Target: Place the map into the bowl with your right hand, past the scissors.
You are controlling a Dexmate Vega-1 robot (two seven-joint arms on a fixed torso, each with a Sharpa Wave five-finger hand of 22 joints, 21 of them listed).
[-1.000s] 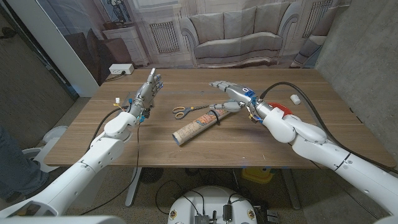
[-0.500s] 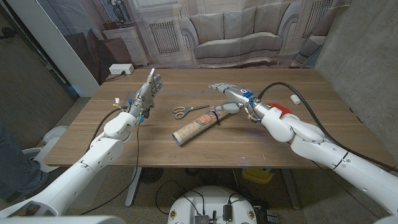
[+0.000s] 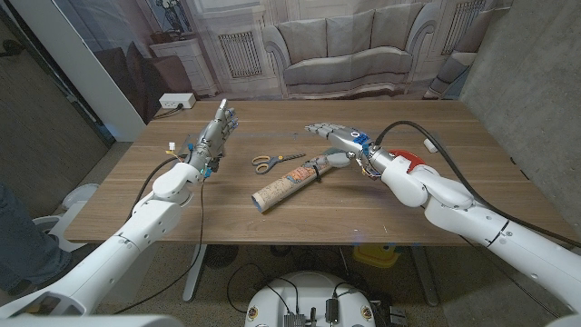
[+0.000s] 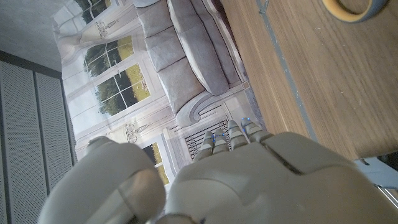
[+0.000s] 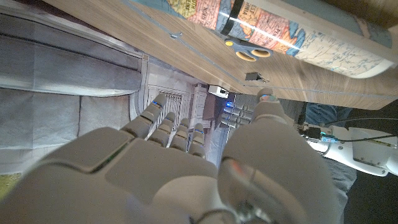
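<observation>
The right hand (image 3: pixel 334 143), fingers spread and holding nothing, has edged closer to the rolled map's (image 3: pixel 286 183) end beside the scissors (image 3: pixel 272 161); grasping comes next.

map (image 5: pixel 298 34) cut off, scissors (image 5: pixel 252 51) partly hidden

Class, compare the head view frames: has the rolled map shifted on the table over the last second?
No. The rolled map lies at the same angle, its far end just as near the scissors, with the right hand at that end.
</observation>
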